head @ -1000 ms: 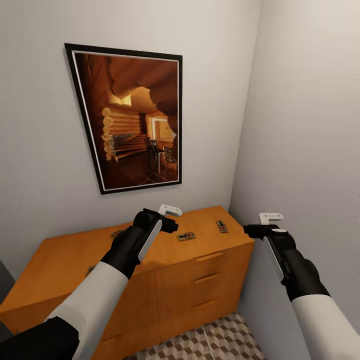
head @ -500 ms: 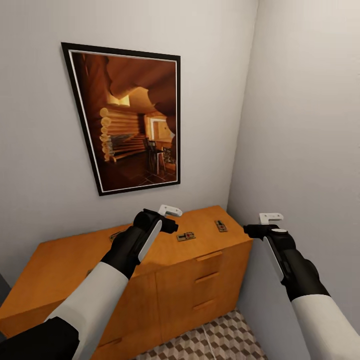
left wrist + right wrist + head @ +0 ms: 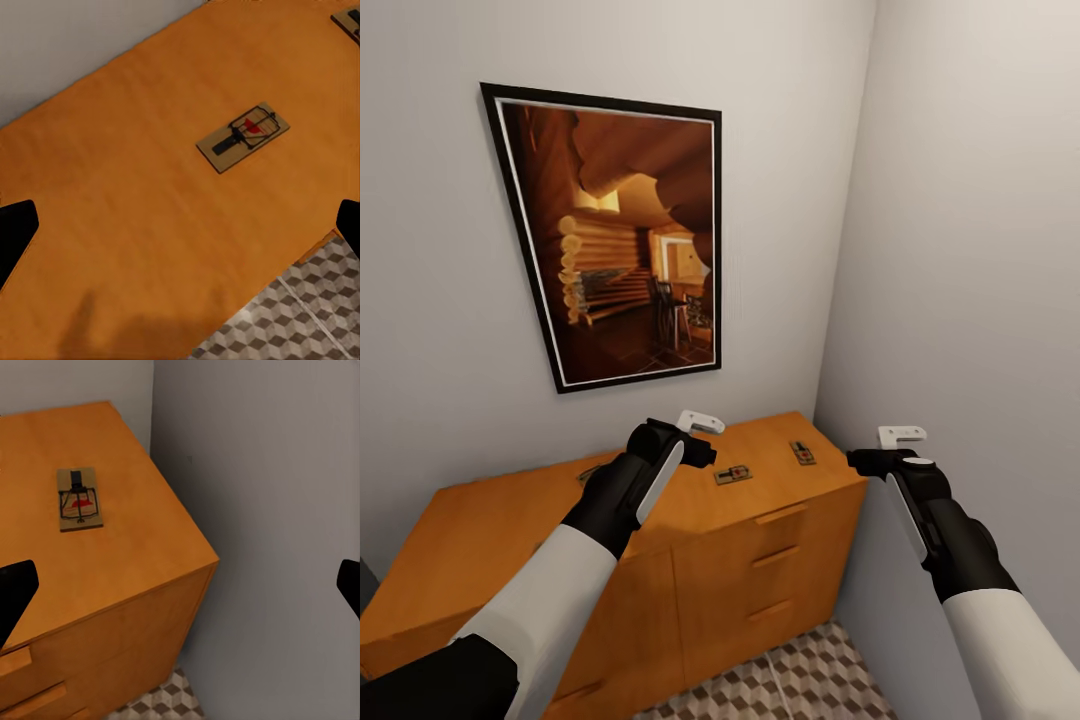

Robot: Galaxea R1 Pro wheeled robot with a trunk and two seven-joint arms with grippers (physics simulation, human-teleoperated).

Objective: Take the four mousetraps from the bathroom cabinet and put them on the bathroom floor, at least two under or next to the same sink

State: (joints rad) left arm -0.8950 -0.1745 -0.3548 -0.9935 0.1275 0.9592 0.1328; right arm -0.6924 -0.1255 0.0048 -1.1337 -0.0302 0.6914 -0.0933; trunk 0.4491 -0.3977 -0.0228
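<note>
- Head view: the orange-brown cabinet point(image 3: 760, 540) stands in the corner of 2 grey walls, under a black-framed picture point(image 3: 622, 235) of a log-cabin room. On its flat top lie 2 clearly visible mousetraps: one point(image 3: 733, 474) near the front edge, just beside the left gripper point(image 3: 700, 422), and another point(image 3: 804, 453) closer to the right-hand corner. A dark sliver point(image 3: 592, 468) by the left forearm may be a 3rd, too hidden to tell. The right gripper point(image 3: 902, 436) hangs past the cabinet's right end, close to the side wall. From here I cannot tell how either gripper's jaws stand. A patch of cube-patterned bathroom floor point(image 3: 800, 680) shows below the drawers.
- Left wrist view: the 2 black fingertips point(image 3: 15, 232) sit at opposite edges, spread wide with nothing between them. Below is the cabinet top, 1 mousetrap point(image 3: 244, 136) lying flat on it, another's corner point(image 3: 347, 21) at the edge.
- Right wrist view: the fingertips point(image 3: 15, 589) are likewise wide apart and empty. 1 mousetrap point(image 3: 79, 499) lies flat near the cabinet's corner, the wall just beside.
</note>
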